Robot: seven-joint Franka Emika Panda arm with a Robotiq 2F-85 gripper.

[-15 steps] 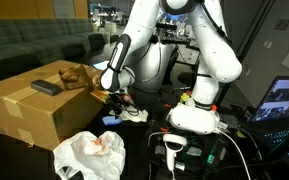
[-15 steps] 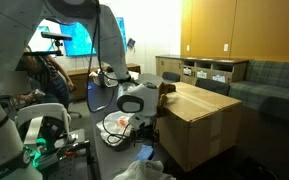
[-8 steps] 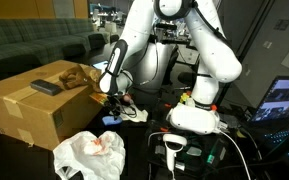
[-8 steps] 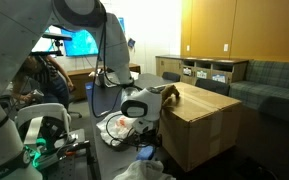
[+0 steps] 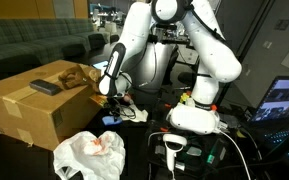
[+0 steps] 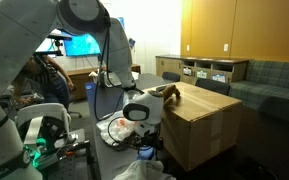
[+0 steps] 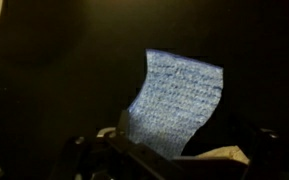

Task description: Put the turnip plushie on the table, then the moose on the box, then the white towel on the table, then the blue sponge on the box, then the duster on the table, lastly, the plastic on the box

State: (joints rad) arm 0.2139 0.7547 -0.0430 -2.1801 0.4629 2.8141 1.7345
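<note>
The brown box (image 5: 29,110) (image 6: 199,125) stands on the dark table (image 6: 104,140). On its top lie the moose (image 5: 79,75) (image 6: 166,92) and the flat black duster (image 5: 46,87). My gripper (image 5: 111,99) (image 6: 141,111) hangs low beside the box's corner, open and holding nothing. The blue sponge fills the middle of the dark wrist view. A small light-blue piece, seemingly the blue sponge (image 5: 111,120), lies under the gripper. The crumpled white plastic (image 5: 89,155) (image 6: 144,170) sits near the front. I cannot pick out the turnip plushie.
The robot's white base (image 5: 194,115) and loose cables (image 5: 224,150) crowd the table beside the gripper. A VR controller (image 5: 174,148) lies in front of the base. A laptop screen (image 5: 284,100) glows at the edge, and sofas line the room behind.
The gripper has sunk a little and drawn closer to the box's side. Its jaws have stayed open, and the things on the box have not moved.
</note>
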